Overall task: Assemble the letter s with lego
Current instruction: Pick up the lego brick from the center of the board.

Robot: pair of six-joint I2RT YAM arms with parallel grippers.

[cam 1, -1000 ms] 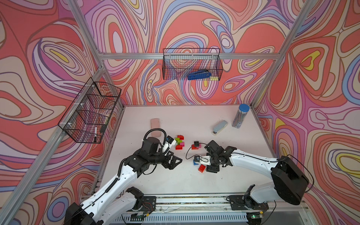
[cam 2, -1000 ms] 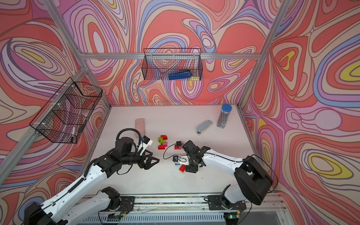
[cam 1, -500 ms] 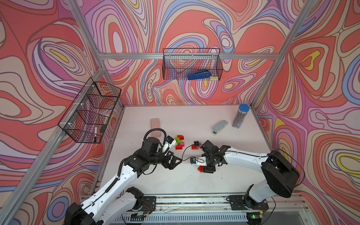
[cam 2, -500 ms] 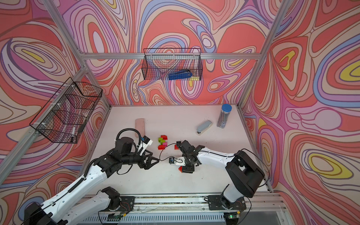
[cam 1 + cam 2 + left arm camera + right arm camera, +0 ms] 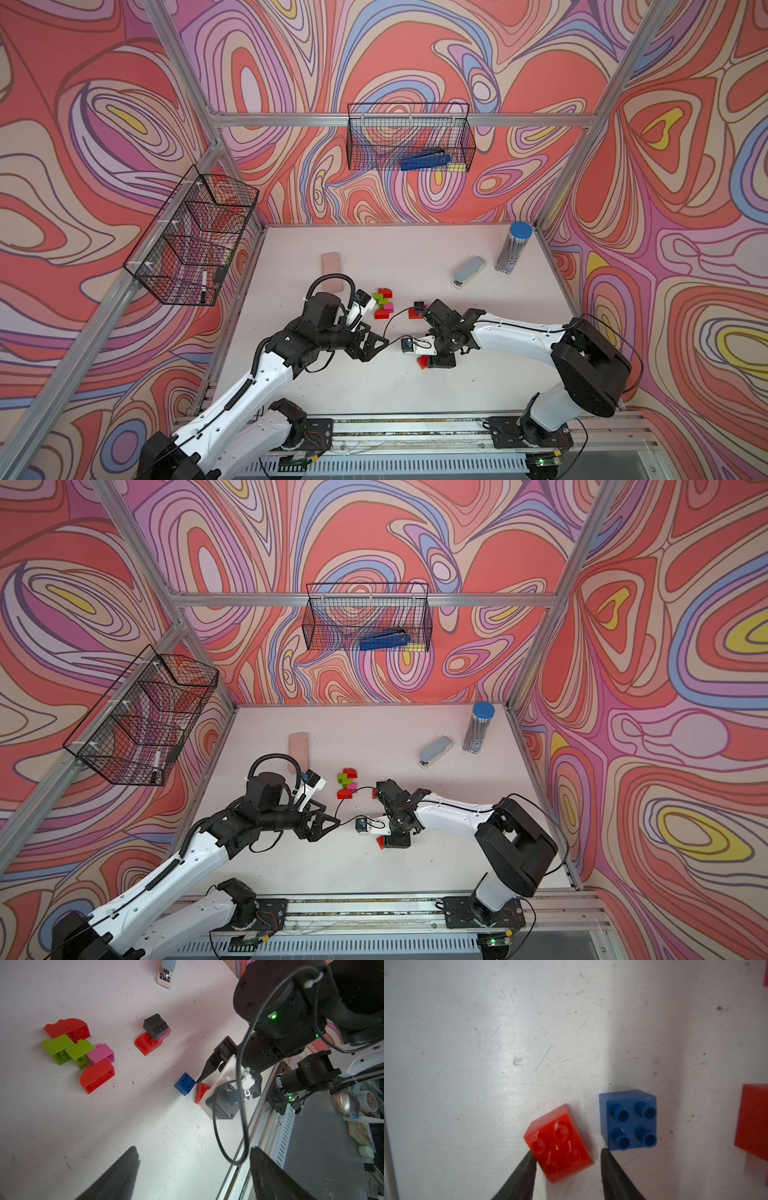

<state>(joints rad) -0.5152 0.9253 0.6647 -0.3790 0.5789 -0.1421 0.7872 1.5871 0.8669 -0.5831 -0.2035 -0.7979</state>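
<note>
Lego bricks in red, lime and pink lie joined at the left of the left wrist view, with a black one stacked on red nearby. At upper centre in a top view, a wire basket holds a blue tool. The right wrist view alone shows the right gripper narrowly parted astride a red brick, beside a blue brick. The left gripper gapes wide, holding nothing.

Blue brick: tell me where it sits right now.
In the right wrist view the blue brick stands studs-up on the table, just outside the right gripper, which straddles the small red brick beside it.
</note>
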